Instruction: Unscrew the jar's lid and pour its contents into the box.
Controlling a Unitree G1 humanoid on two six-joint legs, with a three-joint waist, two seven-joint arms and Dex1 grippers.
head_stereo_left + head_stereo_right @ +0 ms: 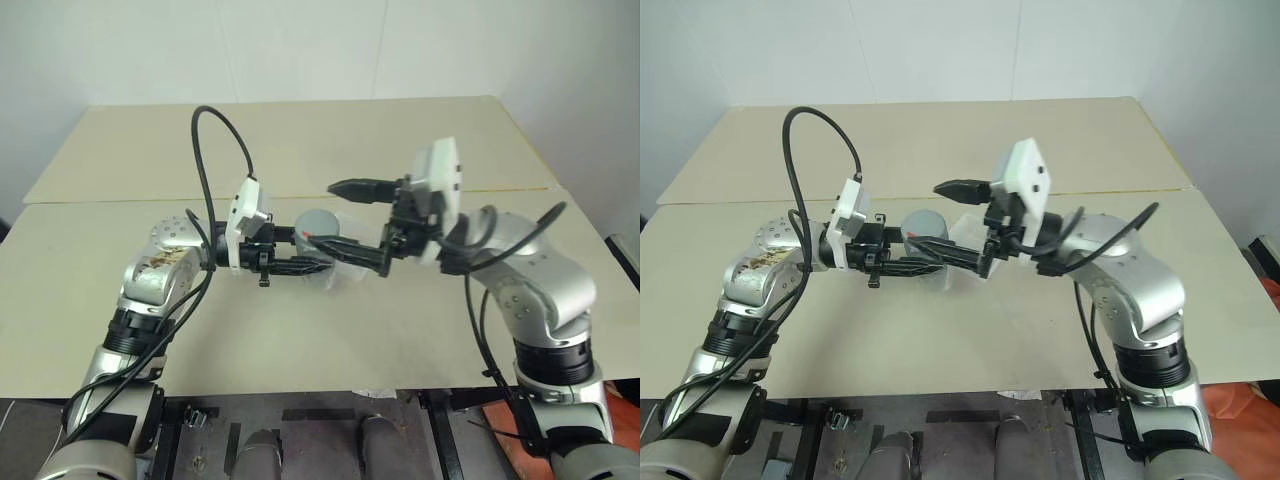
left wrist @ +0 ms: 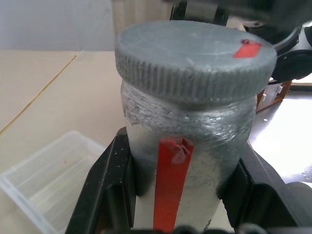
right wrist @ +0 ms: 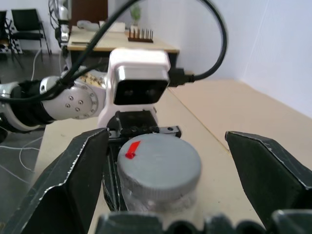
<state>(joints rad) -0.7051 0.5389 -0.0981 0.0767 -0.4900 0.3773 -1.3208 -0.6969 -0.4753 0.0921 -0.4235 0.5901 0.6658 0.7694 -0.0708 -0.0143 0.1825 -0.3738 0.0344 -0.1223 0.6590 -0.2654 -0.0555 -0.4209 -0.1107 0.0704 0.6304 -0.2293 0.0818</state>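
Beige tabletop (image 1: 330,330) is carrying the clear plastic box (image 1: 345,268) near its middle. Above the box, the left gripper (image 2: 180,195) is clamping the silvery-grey jar (image 2: 187,156) with its red stripe, grey ribbed lid (image 3: 158,168) still on. The right wrist view is showing the right gripper (image 3: 168,161) spread wide around the lid, fingers (image 3: 73,170) apart from it.

It looks like an office or lab room: plain white walls (image 1: 300,50), beige worktop (image 1: 300,330), black chairs (image 3: 27,24) and another table (image 3: 112,41) behind.
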